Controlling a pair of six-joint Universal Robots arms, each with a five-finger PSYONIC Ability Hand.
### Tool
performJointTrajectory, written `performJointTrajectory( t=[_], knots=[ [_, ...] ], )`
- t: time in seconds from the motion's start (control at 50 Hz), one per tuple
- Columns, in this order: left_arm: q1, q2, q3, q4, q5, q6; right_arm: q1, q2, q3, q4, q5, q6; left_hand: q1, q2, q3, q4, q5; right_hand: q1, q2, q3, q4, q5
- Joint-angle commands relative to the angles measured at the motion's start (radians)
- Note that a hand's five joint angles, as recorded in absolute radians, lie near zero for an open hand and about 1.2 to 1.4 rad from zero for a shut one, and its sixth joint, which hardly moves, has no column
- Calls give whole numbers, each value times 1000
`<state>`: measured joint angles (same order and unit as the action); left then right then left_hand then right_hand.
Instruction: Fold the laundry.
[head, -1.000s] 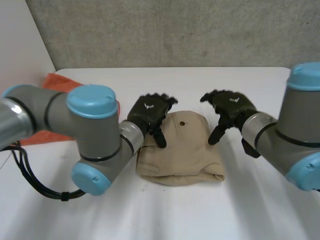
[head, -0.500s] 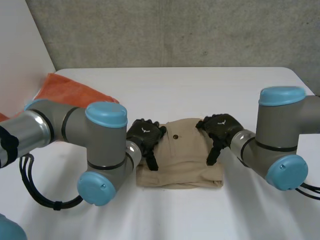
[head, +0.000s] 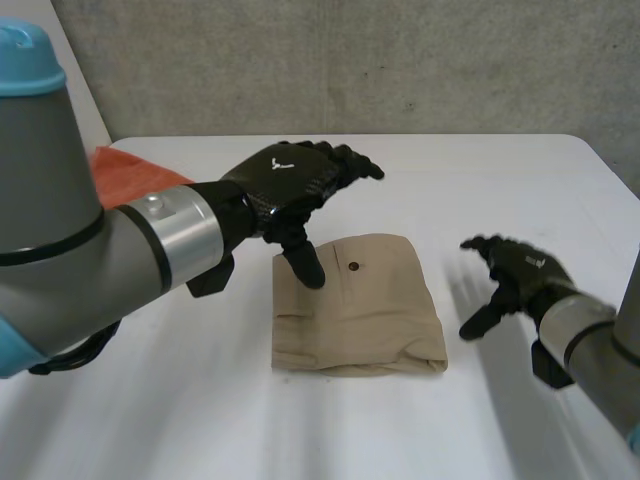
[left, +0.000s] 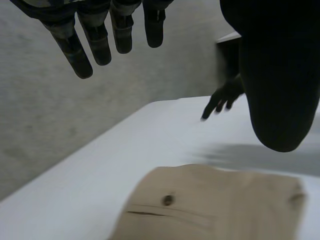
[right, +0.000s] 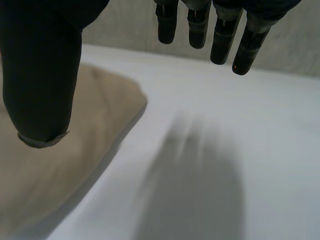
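Left hand (head: 290, 185): fingers (left: 100, 40) extended and spread, thumb (left: 280, 80) pointing downward, nothing grasped. In the head view it sits over the far left corner of the folded beige garment (head: 355, 320), the thumb tip overlapping the cloth's edge. The left wrist view adds that the thumb tip appears to hang clear of the fabric, with no contact evident.

Right hand (head: 515, 270): fingers (right: 220, 35) released and fanned apart, thumb (right: 40, 80) separated from them, holding nothing. It hangs over bare tabletop (head: 480, 170) beside the garment's right edge, apart from it. The right wrist view shows the cloth's rounded fold (right: 105, 105) lying under the thumb side of the palm, with white surface under the fingers.

Garment: a compact, roughly square bundle lying flat near the middle of the tabletop, between the two hands. A small dark button (head: 354, 267) sits on its top layer; the left wrist view shows a stitched pocket slit (left: 170, 214) just beside that button, which the head view renders only faintly. That same view also catches the right hand (left: 222, 97) beyond the garment, fingers straight.

An orange cloth (head: 130, 170) lies at the tabletop's far left, partly behind the left arm (head: 110, 260), well apart from the garment.
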<state>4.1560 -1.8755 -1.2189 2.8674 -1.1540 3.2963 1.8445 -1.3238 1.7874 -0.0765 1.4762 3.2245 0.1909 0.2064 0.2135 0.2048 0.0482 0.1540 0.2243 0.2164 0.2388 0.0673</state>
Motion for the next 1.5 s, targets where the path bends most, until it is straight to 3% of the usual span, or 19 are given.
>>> performJointTrajectory(
  t=[0.02,0.22,0.44,0.52,0.7,0.82,1.06,1.14,1.26,1.38,1.5],
  knots=[
    [26,7,1,-74,100,-11,10,78,115,-134,-82,31,31,16,9,18,0,21,-50,-42,-64,-67],
    [27,6,-1,-74,99,-12,70,230,41,-216,-89,101,34,19,12,20,3,21,-50,-42,-64,-67],
    [29,-1,-1,-73,99,-14,131,299,-55,-223,-88,138,37,22,15,23,5,72,1,9,-13,-16],
    [29,-7,-1,-71,99,-12,144,328,-91,-253,-82,143,37,22,15,23,5,256,186,194,172,169],
    [29,-8,-1,-68,97,-14,156,385,-210,-267,-79,207,40,25,18,26,8,1241,1171,1179,1156,1153],
    [27,-10,-1,-68,94,-14,154,445,-348,-250,-74,205,40,25,18,26,8,1242,1172,1180,1157,1154],
    [29,-17,-2,-65,94,-14,-66,679,-885,-49,-50,187,40,25,18,26,8,1242,1172,1180,1157,1154],
    [29,-20,-2,-62,92,-14,-175,835,-1191,68,9,149,40,25,18,26,8,1242,1172,1180,1157,1154],
    [27,-33,-2,-63,92,-14,-336,1066,-1591,225,12,75,40,25,18,26,8,1242,1172,1180,1157,1154],
    [27,-40,-2,-63,92,-15,-433,1107,-1609,210,-86,43,40,25,18,26,8,1242,1172,1180,1157,1154],
    [26,-47,-2,-60,92,-30,-455,1109,-1625,216,-120,14,40,25,18,26,8,1242,1172,1180,1157,1154]
  ],
)
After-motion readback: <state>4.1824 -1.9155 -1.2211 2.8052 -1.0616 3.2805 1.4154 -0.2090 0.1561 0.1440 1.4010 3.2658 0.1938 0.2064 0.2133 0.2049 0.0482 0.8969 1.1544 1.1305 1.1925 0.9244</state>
